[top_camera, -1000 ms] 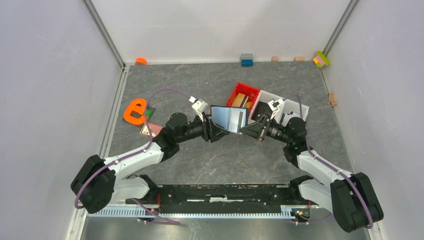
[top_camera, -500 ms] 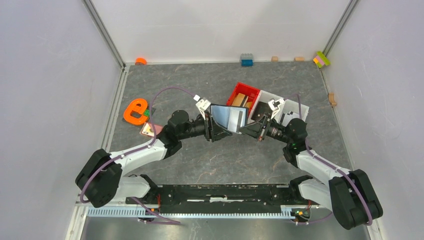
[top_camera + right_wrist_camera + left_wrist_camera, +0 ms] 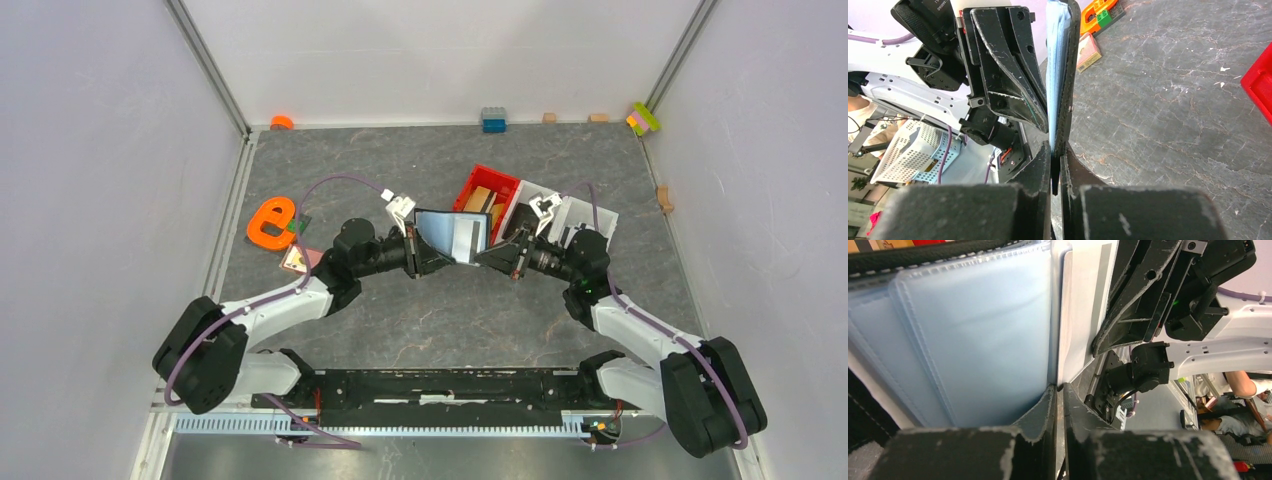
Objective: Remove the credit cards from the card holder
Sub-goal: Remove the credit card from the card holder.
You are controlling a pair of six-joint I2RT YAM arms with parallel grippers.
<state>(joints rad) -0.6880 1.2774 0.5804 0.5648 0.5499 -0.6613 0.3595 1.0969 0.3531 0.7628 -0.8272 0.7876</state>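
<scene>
The black card holder (image 3: pixel 452 233) hangs open above the table between both arms, its pale blue-grey sleeves (image 3: pixel 973 325) facing the left wrist camera. A greyish-white credit card (image 3: pixel 1082 310) stands out of the sleeve beside them. My left gripper (image 3: pixel 1060 390) is shut on this card's lower edge, and from above it (image 3: pixel 427 254) sits at the middle of the holder's near edge. My right gripper (image 3: pixel 1057 152) is shut on the holder's black cover (image 3: pixel 1068 75), which appears edge-on; from above it (image 3: pixel 486 258) is at the holder's right corner. A small pinkish box lies on the table at the left.
An orange e-shaped piece (image 3: pixel 268 222) lies beside the pinkish box. Behind the holder, a red bin (image 3: pixel 478 181) holding tan blocks stands next to a white bin (image 3: pixel 590 215). Small toy blocks (image 3: pixel 493 119) line the far wall.
My left gripper has gone from open to shut on the grey card's edge. Both grippers and the holder are almost where they were.
</scene>
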